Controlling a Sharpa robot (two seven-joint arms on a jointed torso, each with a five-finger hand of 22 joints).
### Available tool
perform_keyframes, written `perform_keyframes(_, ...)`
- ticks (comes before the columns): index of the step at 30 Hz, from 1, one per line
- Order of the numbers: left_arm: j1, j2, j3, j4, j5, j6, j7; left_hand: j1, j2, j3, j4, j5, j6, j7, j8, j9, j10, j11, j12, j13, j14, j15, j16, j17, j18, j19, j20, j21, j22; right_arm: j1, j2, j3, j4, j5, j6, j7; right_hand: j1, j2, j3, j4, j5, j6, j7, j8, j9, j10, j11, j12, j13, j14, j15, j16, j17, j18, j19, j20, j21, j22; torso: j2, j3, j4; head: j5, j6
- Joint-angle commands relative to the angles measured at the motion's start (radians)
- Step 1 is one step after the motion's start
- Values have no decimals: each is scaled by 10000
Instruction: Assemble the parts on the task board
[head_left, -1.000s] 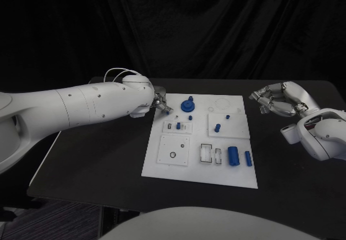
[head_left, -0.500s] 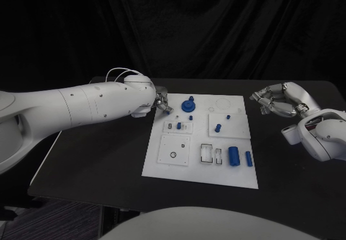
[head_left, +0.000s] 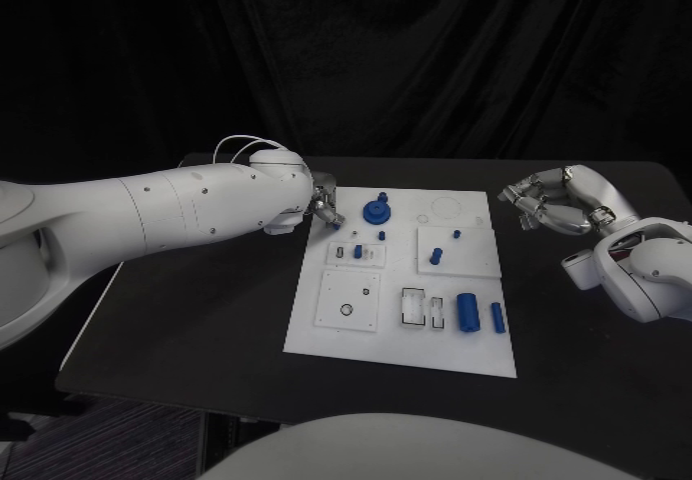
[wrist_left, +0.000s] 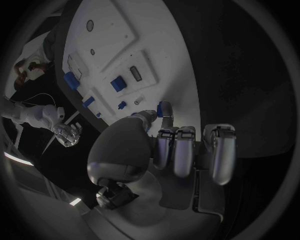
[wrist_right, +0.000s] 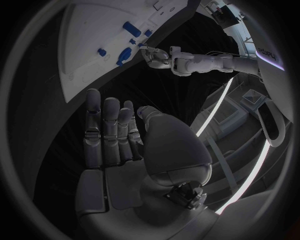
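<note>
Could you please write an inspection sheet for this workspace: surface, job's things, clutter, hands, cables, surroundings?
Surface: black table.
Job's things: white task board in the middle; blue parts on it, among them a round knobbed part at the far edge and a cylinder near the right edge.
Clutter: nothing seen.
Hands: left hand at the board's far left corner, fingers pinching a small blue part; right hand open, off the board.
Cables: thin white cable on the left arm.
Surroundings: black curtain.
</note>
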Motion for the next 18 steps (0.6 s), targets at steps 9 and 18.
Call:
perform_keyframes(9, -30, 0, 7, -8, -50, 164, 135, -448, -673, 2010, -923, -76, -9, 60, -155, 332, 1052, -24, 29, 2628, 1038, -68, 27, 2635, 71, 810, -79, 19, 2450, -27, 50, 9, -53, -24, 173, -249, 75, -1, 48, 17, 36, 33, -34, -5, -9, 55, -6, 44, -15, 56, 4, 22, -19, 109, 65, -26, -36, 17, -14, -6, 2, 39, 2)
perform_keyframes(18, -31, -97, 7, 62, -50, -310, 170, -797, -808, 2662, -1429, -391, 95, 61, -215, 423, 1052, -23, 29, 2628, 1038, -61, 27, 2635, 64, 822, -64, 48, 2460, -59, 61, 9, -83, -24, 221, -310, 75, 3, 51, 29, 31, 37, -30, -3, -9, 51, -3, 41, -23, 59, 5, 25, -13, 108, 66, -26, -37, 18, -7, -4, 9, 52, 2)
